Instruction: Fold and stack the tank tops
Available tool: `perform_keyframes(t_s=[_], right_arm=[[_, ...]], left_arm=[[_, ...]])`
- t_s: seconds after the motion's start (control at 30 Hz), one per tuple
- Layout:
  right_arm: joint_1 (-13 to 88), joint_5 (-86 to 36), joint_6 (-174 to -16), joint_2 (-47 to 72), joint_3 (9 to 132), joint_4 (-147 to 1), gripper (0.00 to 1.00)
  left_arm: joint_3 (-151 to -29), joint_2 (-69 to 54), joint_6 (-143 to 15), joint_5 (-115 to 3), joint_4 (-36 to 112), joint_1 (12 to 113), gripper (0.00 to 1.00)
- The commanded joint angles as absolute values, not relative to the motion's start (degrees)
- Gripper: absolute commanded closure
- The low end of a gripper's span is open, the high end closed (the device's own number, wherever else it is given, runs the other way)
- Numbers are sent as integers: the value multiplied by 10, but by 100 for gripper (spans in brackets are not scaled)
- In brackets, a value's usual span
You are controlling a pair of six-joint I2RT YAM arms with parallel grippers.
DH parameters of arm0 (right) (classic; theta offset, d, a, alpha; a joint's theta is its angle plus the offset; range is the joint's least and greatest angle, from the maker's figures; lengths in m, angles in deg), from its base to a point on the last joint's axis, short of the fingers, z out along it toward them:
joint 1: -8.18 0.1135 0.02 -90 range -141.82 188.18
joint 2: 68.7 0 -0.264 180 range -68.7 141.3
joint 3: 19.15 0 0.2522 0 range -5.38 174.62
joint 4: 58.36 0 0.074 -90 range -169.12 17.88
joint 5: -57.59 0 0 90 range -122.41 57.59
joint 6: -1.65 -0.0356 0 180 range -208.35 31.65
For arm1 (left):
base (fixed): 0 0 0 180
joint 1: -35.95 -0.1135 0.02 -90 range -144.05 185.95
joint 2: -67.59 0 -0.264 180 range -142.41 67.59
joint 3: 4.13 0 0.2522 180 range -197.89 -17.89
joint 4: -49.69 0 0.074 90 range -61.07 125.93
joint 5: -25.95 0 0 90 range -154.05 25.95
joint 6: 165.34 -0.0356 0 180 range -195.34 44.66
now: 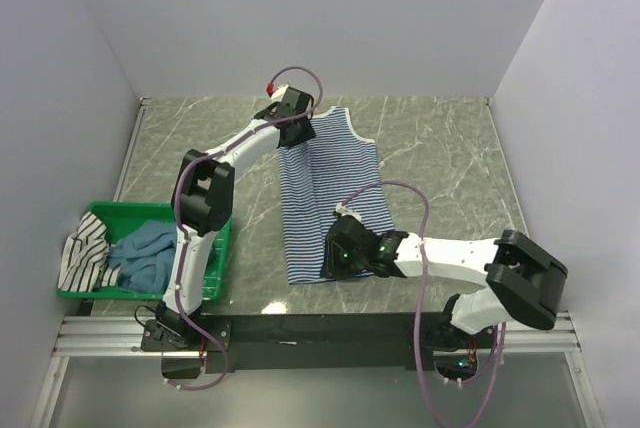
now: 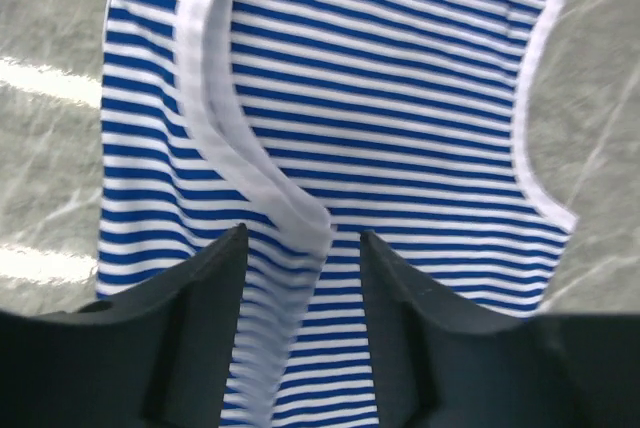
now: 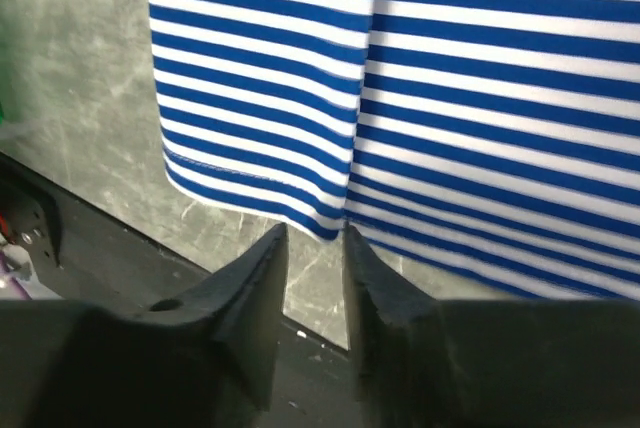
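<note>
Grey-green marbled table (image 1: 440, 148), boxed by plain white walls (image 1: 300, 18), carries the navy-and-white striped tank top (image 1: 335, 198) flat at its middle, hem near, white-trimmed neck far, left side folded lengthwise over the rest. At the far end the left gripper (image 2: 300, 233) hangs released over the folded armhole trim, and the right gripper (image 3: 316, 230) stands slightly parted, grasping nothing, at the near hem (both hide those corners from overhead). Near left, the teal top (image 1: 145, 253) and black-and-white striped top (image 1: 85, 248) lie crumpled, shapes unclear, in the green basket (image 1: 215, 268).
</note>
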State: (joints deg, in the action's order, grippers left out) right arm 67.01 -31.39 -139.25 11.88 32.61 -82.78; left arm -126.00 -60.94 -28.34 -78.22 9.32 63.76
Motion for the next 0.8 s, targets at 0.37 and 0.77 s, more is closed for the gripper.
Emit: perform_keyframes(t_s=[0.37, 0.77], right_arm=[[671, -412, -1338, 60, 400, -895, 67], [694, -404, -1272, 269, 479, -857, 74]], left_arm=[[-1198, -536, -255, -770, 133, 596, 79], [-1167, -606, -275, -738, 177, 566, 87]])
